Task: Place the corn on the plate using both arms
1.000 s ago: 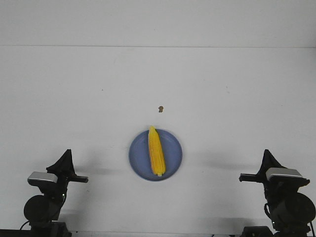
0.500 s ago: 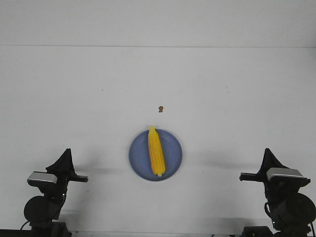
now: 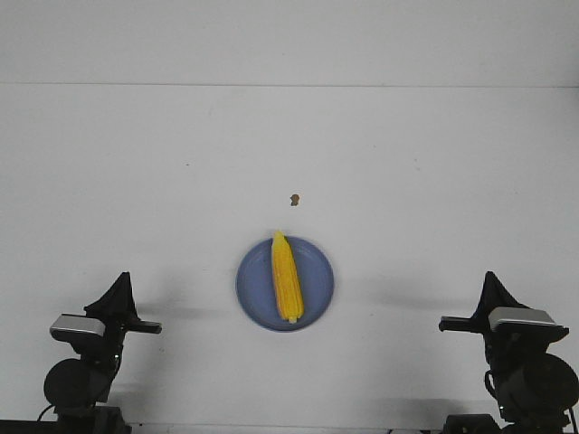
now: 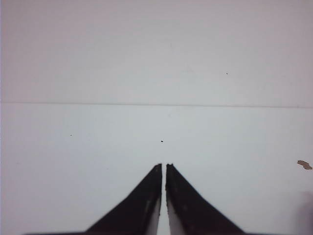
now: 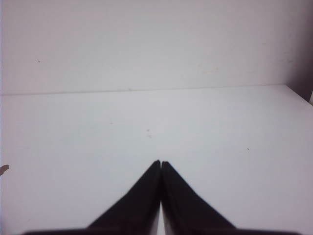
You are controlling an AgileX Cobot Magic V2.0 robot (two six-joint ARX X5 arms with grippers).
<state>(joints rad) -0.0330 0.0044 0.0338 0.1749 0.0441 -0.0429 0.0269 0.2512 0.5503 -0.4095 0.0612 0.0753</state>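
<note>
The yellow corn (image 3: 286, 277) lies lengthwise on the periwinkle-blue plate (image 3: 255, 287) near the table's front middle, its pointed end toward the far side. My left gripper (image 3: 122, 282) sits at the front left, far from the plate, shut and empty; in the left wrist view (image 4: 163, 166) its tips stand almost together over bare table. My right gripper (image 3: 489, 280) sits at the front right, shut and empty; the right wrist view (image 5: 161, 163) shows its tips touching. Neither wrist view shows the corn, and only the plate's edge shows in each.
A tiny brown speck (image 3: 294, 199) lies on the white table just beyond the plate; it also shows at the edge of the left wrist view (image 4: 304, 165) and the right wrist view (image 5: 3, 169). The table's far edge meets a white wall.
</note>
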